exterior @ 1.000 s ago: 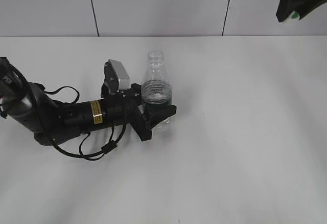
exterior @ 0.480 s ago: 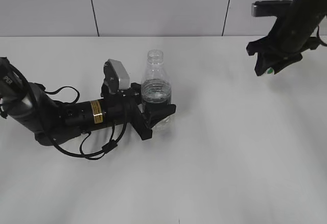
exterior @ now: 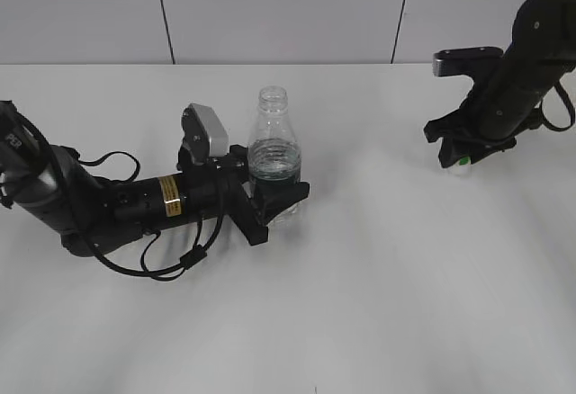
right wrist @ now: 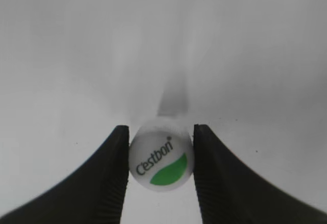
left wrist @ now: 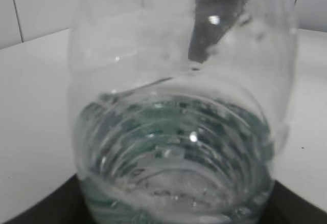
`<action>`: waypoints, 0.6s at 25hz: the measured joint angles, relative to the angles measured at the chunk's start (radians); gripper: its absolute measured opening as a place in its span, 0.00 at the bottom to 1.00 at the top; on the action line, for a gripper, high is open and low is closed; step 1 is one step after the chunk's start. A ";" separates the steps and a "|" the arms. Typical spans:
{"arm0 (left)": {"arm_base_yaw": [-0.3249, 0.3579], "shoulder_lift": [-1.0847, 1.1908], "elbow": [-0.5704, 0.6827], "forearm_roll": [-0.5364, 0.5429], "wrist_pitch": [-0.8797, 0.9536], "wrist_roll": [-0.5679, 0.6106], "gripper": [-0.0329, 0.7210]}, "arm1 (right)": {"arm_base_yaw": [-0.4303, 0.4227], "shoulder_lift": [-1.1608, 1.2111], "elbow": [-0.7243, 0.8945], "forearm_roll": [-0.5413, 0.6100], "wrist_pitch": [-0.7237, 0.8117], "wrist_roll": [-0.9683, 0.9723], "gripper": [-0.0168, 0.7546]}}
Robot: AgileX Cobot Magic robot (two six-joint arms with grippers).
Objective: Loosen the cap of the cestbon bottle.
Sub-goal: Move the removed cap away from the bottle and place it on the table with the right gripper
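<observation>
Standing upright near mid-table in the exterior view, the cestbon bottle (exterior: 273,156) is showing a bare, uncapped neck. The left gripper (exterior: 274,198) is lying low along the white table (exterior: 360,304), its jaws clamping the bottle's lower body from both sides. Far right, the right gripper (exterior: 459,157) is pointing down close over the table, pinching the cap (exterior: 462,164), which is sitting well apart from the bottle.

Filling the left wrist view almost entirely, the bottle (left wrist: 179,132) is showing its clear ribbed wall and greenish label band up close; only dark bits of the gripper are peeking in at the bottom corners, so the grip itself is not readable from here.

Looking down in the right wrist view, the right gripper (right wrist: 160,168) is squeezing the cap (right wrist: 161,156) between its two black fingers (right wrist: 110,178), both touching the cap's sides. The cap's white top with "Cestbon" print and green leaf mark is facing the camera, with plain white table beyond.
</observation>
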 joint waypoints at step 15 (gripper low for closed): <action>0.000 0.001 0.000 0.000 -0.001 0.000 0.59 | 0.000 0.034 0.000 0.000 -0.004 -0.002 0.53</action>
